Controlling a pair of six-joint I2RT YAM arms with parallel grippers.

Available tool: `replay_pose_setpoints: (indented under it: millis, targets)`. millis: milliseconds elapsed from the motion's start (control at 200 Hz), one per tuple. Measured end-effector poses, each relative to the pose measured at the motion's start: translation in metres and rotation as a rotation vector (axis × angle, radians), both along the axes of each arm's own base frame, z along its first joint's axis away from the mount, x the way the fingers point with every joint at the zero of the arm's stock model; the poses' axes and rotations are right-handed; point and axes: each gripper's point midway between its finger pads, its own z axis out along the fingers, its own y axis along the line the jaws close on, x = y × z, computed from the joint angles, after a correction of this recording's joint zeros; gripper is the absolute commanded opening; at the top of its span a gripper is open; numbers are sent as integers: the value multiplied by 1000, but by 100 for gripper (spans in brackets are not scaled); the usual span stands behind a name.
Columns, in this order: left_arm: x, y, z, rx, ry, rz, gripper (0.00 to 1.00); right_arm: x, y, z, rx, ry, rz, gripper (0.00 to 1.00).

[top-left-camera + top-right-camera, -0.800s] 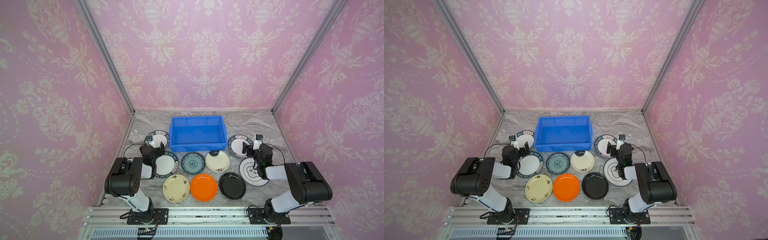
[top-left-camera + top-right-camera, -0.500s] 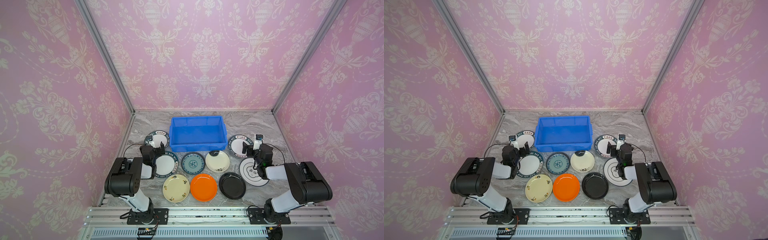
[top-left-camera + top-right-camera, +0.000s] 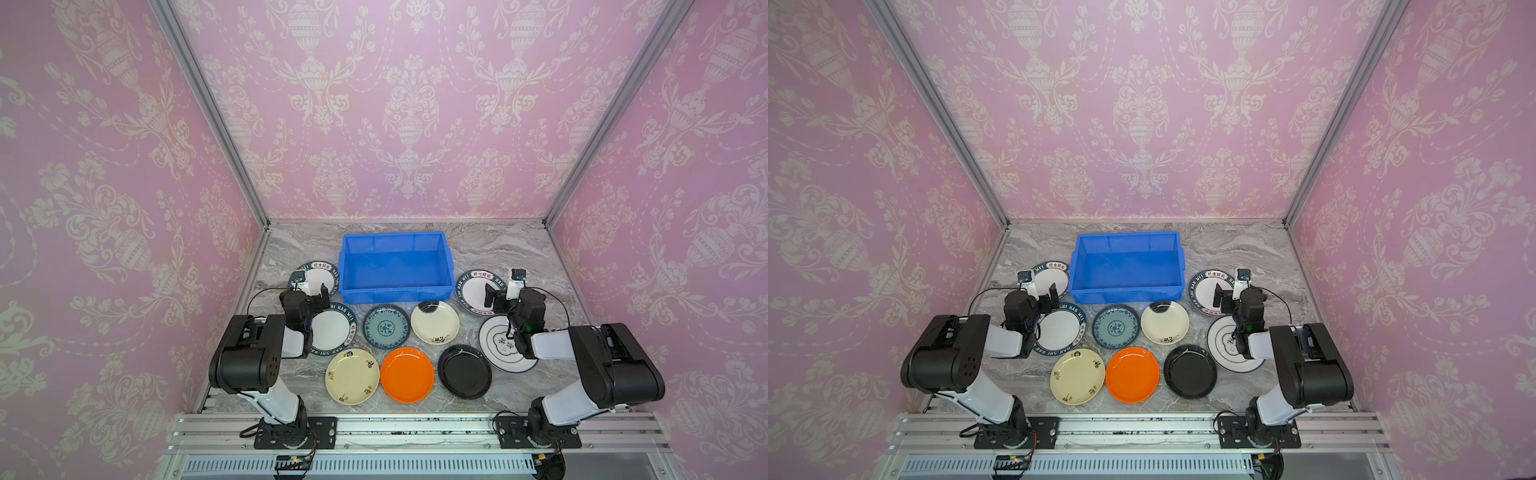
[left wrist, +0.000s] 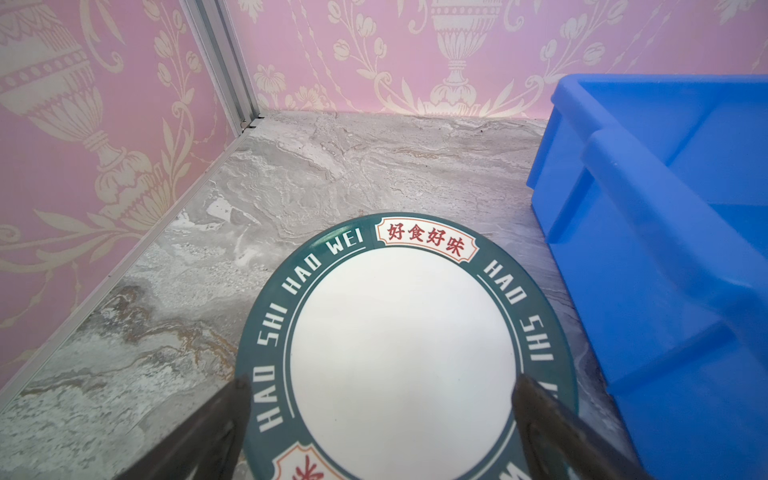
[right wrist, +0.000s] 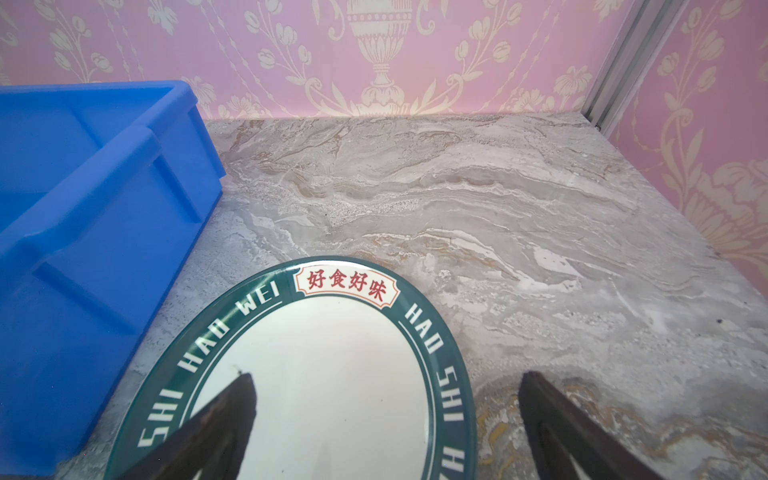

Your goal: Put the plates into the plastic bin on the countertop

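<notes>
**A:** The left gripper (image 4: 382,382) stands released, fingers spread over a white round plate with a dark green lettered rim (image 4: 403,345). The right gripper (image 5: 386,376) is equally wide and holds nothing. It straddles the edge of a second lettered plate (image 5: 332,395).

**B:** And the bright blue plastic bin (image 3: 395,293)?

**A:** Just beside each pincer, empty, on the grey marble countertop (image 3: 498,249).

**B:** Those flat, glossy plates likely offer little to bite. One could skid away, slip mid-lift, or clip the bin's lip.
</notes>
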Motion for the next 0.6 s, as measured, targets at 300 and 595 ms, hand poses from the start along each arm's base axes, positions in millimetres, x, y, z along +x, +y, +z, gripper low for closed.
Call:
replay_pose_setpoints:
  millis: [300,595]
  targets:
    - [0,0,0,0,1,0,99,0,0,0,0,0,0,100]
    - [-1,0,-1,14,48,13,99,0,-1,0,-1,1,-3,100]
